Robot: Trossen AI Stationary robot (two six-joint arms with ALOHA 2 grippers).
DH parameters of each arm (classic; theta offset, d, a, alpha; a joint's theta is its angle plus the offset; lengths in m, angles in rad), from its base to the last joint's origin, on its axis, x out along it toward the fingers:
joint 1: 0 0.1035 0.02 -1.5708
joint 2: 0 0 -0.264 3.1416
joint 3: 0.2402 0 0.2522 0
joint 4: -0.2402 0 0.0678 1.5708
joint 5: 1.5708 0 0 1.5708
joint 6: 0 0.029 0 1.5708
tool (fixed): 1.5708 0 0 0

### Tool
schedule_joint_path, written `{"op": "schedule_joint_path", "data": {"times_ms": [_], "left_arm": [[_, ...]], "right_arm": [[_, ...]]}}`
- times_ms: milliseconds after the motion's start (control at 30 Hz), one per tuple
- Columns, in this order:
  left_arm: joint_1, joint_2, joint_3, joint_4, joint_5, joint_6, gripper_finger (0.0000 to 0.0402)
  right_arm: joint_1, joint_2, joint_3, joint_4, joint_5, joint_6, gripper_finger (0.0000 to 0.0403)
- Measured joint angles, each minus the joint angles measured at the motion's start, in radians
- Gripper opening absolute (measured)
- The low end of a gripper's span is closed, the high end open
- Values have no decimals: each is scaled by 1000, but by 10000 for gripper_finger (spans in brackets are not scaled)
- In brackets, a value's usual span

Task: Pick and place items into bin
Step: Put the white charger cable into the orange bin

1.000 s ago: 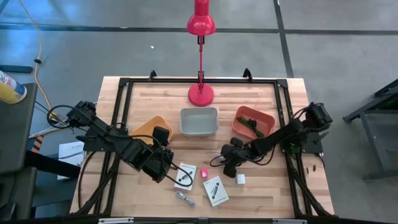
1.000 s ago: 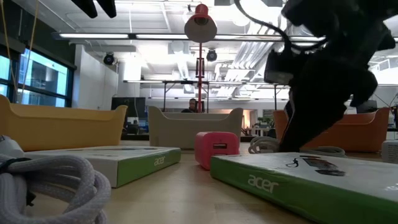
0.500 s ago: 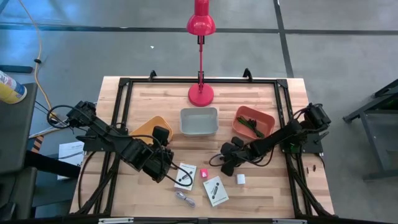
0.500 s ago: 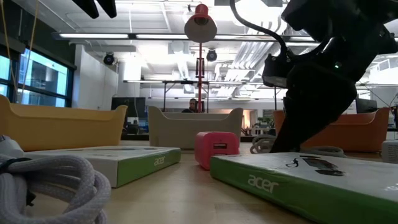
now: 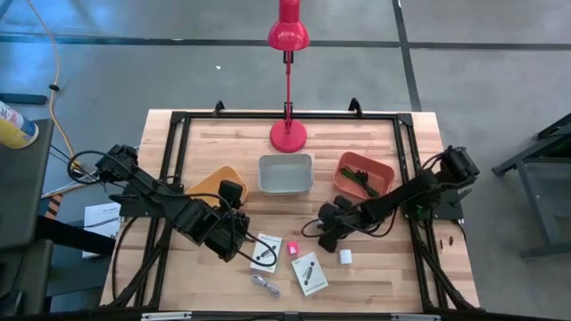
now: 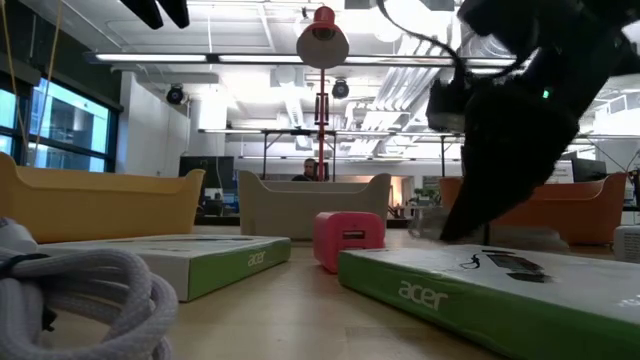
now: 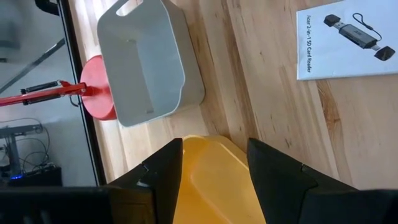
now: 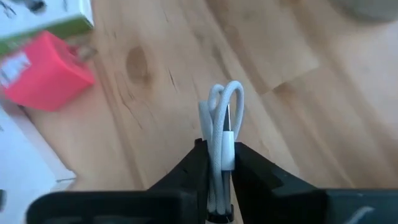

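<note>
Pale butcher-block wooden table (image 5: 375, 276) edged by a black metal frame, standing on a grey concrete floor; red desk lamp (image 5: 288, 36) at the far edge. Beyond the table in the low view, an open workshop with ceiling strip lights and a person seated far back.

Three bins in a row: yellow plastic bin (image 5: 212, 182) at left, grey plastic bin (image 5: 285, 173) in the middle, orange plastic bin (image 5: 364, 173) at right with a green cable bundle lying inside.

Right gripper (image 8: 217, 163) low over the table near the orange bin, fingers clamped on a coiled white cable (image 8: 221, 127); long axis of the coil in line with the fingers, loop end sticking out past the fingertips, lifted clear of the wood. Pink cube (image 5: 292, 249) and white cube (image 5: 345, 257) close by.

Two white printed boxes (image 5: 265, 251) (image 5: 310, 273) flat near the front edge, long sides angled; another grey-white cable bundle (image 5: 265, 285) in front of the left one.

Left gripper (image 7: 214, 163) above the yellow bin, fingers apart, holding nothing.
</note>
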Motion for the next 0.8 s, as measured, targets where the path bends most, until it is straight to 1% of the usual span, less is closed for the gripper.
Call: {"op": "schedule_joint_path", "data": {"times_ms": [100,200,333,467,667,800], "left_arm": [[0,0,0,1,-9,0,163],[0,0,0,4,-17,0,159],[0,0,0,3,-21,0,154],[0,0,0,3,-27,0,155],[0,0,0,5,-37,1,150],[0,0,0,18,-62,3,146]], "right_arm": [[-1,-52,0,-45,22,-12,34],[-1,-121,0,-84,41,-25,33],[0,-237,0,-211,88,-19,35],[0,-386,0,-403,159,21,50],[-8,-608,0,-750,269,106,33],[-55,-705,0,-916,318,164,36]]}}
